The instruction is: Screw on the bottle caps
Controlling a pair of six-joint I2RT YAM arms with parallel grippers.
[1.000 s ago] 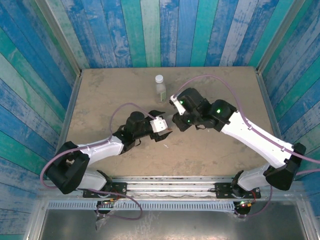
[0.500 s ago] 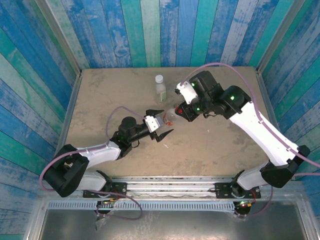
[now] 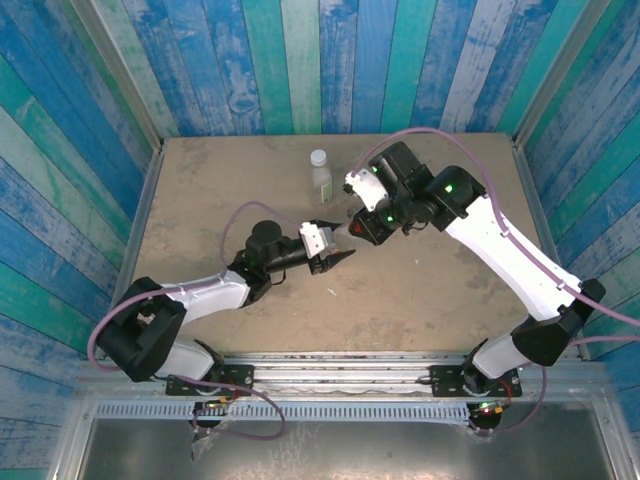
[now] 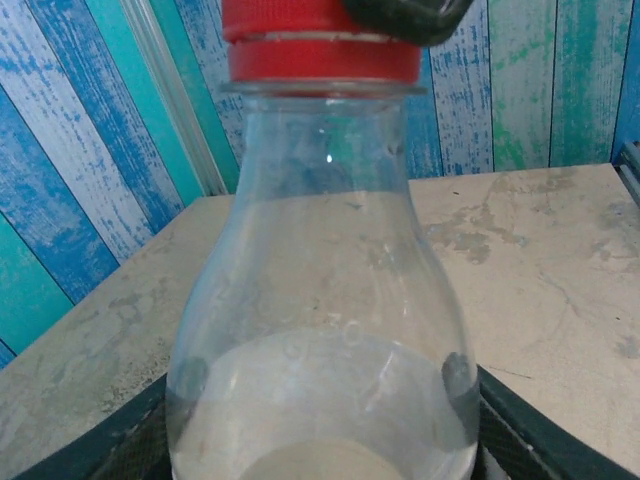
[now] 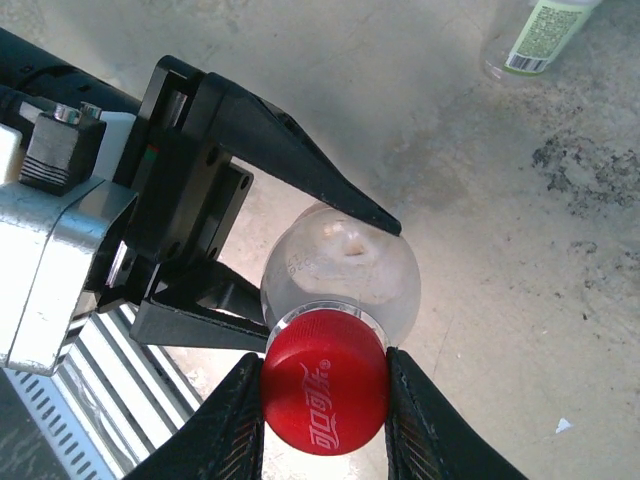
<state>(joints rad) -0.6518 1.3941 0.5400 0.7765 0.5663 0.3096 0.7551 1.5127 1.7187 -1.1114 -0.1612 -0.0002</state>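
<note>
The step in hand is passing the red-capped clear bottle (image 4: 320, 300) from the right gripper to the left near the middle of the table (image 3: 440, 290). The left gripper (image 5: 330, 283) has its two dark fingers closed against opposite sides of the bottle's rounded body and holds it steady. The right gripper (image 5: 325, 398) comes at the neck from above, its fingers (image 5: 236, 420) pressed to either side of the cap, open no wider than the cap itself. In the left wrist view the cap sits square on the neck with its lower ring against the bottle's collar (how far the thread has taken I cannot tell). I judge the next move to be the right gripper's release of the cap, while the left grip keeps the bottle. A slack hold would let the bottle fall. The left arm lies low, stretched from its near-left base toward the centre. The right arm arches high from the near-right base, its wrist folded down and leftward over the bottle. The green-labelled bottle (image 3: 320, 180) stands upright at the far side, just beyond the two grippers and apart from them, with the white cap (image 3: 319, 157) on top of it, so by my reading that one needs nothing more.
</note>
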